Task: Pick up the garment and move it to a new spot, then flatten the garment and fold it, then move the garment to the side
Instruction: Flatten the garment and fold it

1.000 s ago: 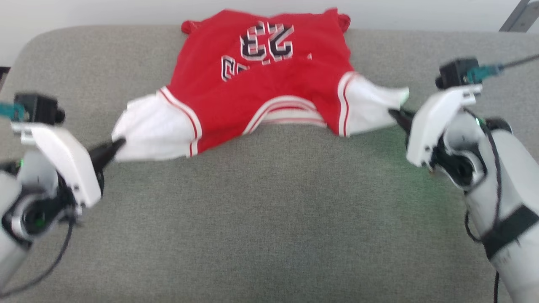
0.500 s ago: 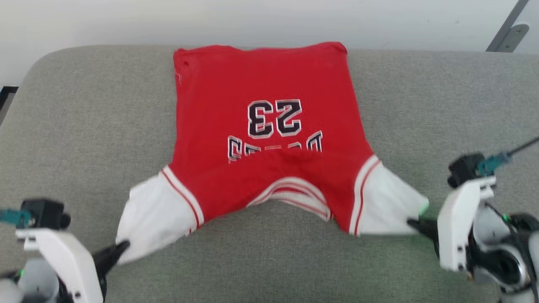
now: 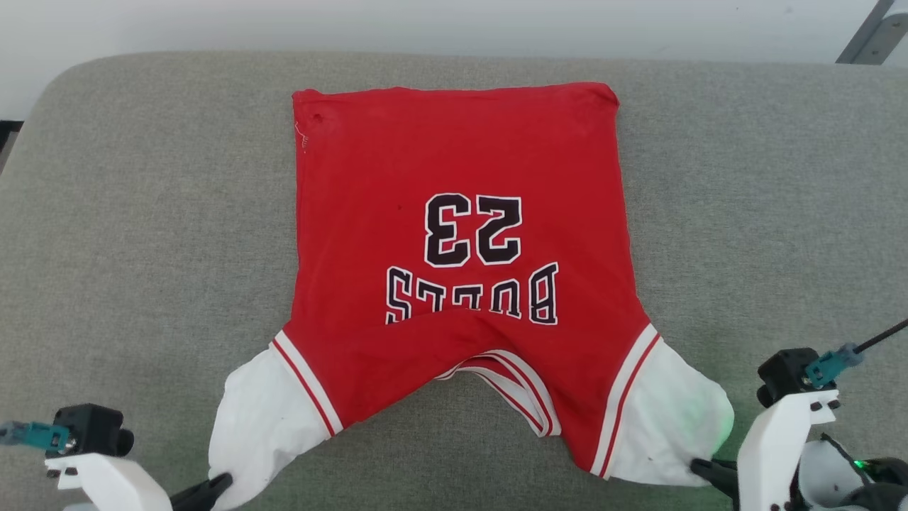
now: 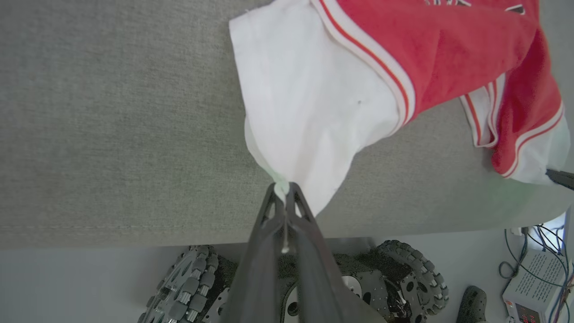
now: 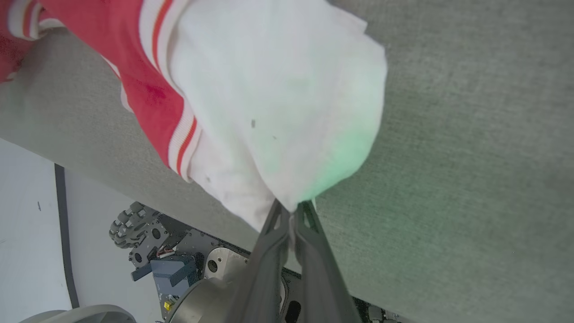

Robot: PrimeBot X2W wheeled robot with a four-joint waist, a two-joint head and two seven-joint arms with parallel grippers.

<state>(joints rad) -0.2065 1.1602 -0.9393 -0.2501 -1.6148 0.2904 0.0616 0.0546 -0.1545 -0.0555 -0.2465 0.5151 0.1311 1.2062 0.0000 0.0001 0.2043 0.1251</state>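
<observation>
The garment [image 3: 454, 234], a red jersey with black white-outlined lettering, lies spread face up on the grey cushioned surface [image 3: 142, 213], hem far, collar near. Its white sleeve ends point toward me. My left gripper [image 3: 220, 484] is shut on the tip of the left white sleeve [image 4: 309, 103], pinched between the dark fingers [image 4: 282, 188]. My right gripper [image 3: 699, 466] is shut on the edge of the right white sleeve [image 5: 278, 103], the cloth bunched at the fingertips [image 5: 293, 207]. Both sleeves are drawn out toward the near edge.
The grey surface ends close below both grippers; beyond its edge I see the wheeled base [image 4: 188, 287] and floor. A box with cables [image 4: 533, 287] sits on the floor. A pale wall runs behind the surface's far edge.
Both grippers have drawn the garment toward me by its sleeves, and the red body has stretched out flat. The head camera has also shifted.
</observation>
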